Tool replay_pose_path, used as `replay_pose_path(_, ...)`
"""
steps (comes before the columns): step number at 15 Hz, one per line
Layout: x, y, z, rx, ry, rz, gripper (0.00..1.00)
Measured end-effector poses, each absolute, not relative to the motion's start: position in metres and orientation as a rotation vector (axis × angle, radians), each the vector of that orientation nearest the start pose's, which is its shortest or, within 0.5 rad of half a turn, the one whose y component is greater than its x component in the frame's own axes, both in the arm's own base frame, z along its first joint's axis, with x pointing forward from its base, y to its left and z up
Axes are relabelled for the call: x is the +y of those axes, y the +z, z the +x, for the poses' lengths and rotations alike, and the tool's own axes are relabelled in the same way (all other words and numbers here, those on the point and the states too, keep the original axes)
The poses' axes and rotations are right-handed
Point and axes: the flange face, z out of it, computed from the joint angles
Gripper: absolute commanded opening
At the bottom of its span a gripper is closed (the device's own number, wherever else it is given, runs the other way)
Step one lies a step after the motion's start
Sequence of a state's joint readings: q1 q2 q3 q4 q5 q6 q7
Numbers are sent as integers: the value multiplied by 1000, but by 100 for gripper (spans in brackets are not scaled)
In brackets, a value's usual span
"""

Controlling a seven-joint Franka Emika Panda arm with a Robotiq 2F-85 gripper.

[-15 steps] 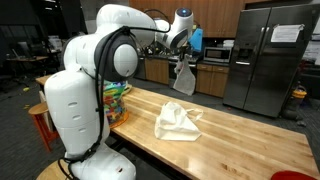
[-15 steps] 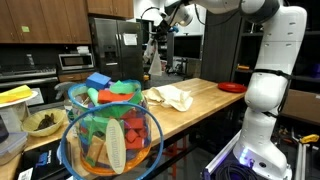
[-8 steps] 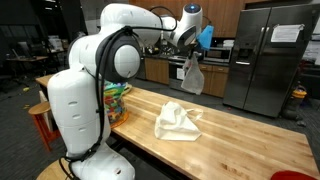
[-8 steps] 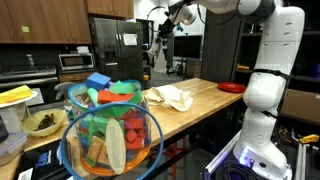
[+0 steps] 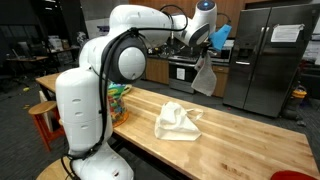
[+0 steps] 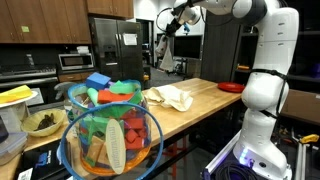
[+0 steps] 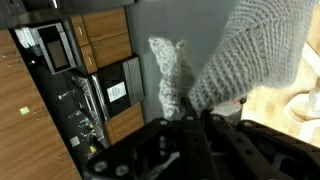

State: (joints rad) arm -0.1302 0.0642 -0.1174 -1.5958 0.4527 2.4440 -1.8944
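Held thing: grey cloth (image 5: 204,76), knitted by the look of the wrist view (image 7: 256,55), dangling from the gripper (image 5: 206,44).
Place: high in the air, well apart from the wooden table (image 5: 245,142), above its far side in both exterior views (image 6: 161,55); dark kitchen units and a steel fridge (image 5: 264,56) behind.
Fingers: closed on a small bunch at the cloth's top edge; pinch point itself dark and blurred in the wrist view, so depth of the bite impossible to tell.
Long axis: roughly vertical, running from the pinch down to the free hem.
Pointing: narrow gathered end up at the gripper, wider loose end down toward the table; slight lean, not a dead-straight hang.
Below: cream cloth (image 5: 177,121) crumpled on the table, untouched, well apart from the hanging one; seen again past the basket (image 6: 110,132) of coloured toys.
Risk, slipping: probably only a thin fold caught, so a quick swing or jolt likely enough to pull the knit free and drop it, perhaps off the table edge.
Risk, swinging: loose lower end free to sway and lag behind any fast sideways move, landing folded or crooked.
Risk, snagging: open knit apt to catch on a fingertip at release and cling instead of falling clear.
Risk, mix-up: low pass over the cream cloth likely to drag or cover it.
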Motion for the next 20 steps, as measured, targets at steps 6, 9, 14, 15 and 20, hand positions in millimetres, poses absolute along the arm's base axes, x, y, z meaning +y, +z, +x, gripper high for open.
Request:
replay_pose_path(6, -222, 689, 611, -1912, -1340, -2800, 1)
replay_pose_path(9, -263, 690, 605, -1779, -1342, -2913, 1)
replay_pose_path(14, -318, 680, 586, -1599, -1295, -3057, 1)
replay_pose_path(15, -323, 677, 583, -1585, -1284, -3068, 1)
replay_pose_path(20, -317, 657, 580, -1569, -1244, -3058, 1)
